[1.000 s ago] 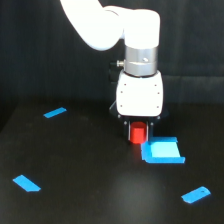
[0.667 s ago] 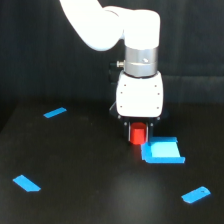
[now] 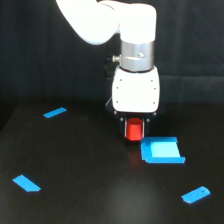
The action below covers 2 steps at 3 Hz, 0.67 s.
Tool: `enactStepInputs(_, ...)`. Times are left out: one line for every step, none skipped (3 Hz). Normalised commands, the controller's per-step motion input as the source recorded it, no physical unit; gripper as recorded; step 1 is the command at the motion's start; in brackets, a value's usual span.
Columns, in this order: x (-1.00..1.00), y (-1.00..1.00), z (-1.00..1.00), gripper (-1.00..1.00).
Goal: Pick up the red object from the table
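The red object (image 3: 134, 131) is a small bright red-orange block just below the white arm head (image 3: 136, 95). My gripper (image 3: 134, 133) is shut on it, with a dark finger on each side. The block hangs just above the black table (image 3: 90, 175), which shows a faint red reflection under it. The fingertips are mostly hidden by the block and the dark background.
A blue square (image 3: 161, 151) lies right next to the red object, on the exterior view's right. Flat blue pieces lie at the back left (image 3: 55, 112), front left (image 3: 26, 183) and front right (image 3: 196, 194).
The arm with the red object in its gripper has shifted slightly to the exterior view's left and a little upward. The blue pieces have not moved.
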Motion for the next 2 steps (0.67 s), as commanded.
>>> enactStepInputs(-0.33, -0.05, 0.95, -0.95)
enactStepInputs(-0.33, -0.11, 0.92, -1.0)
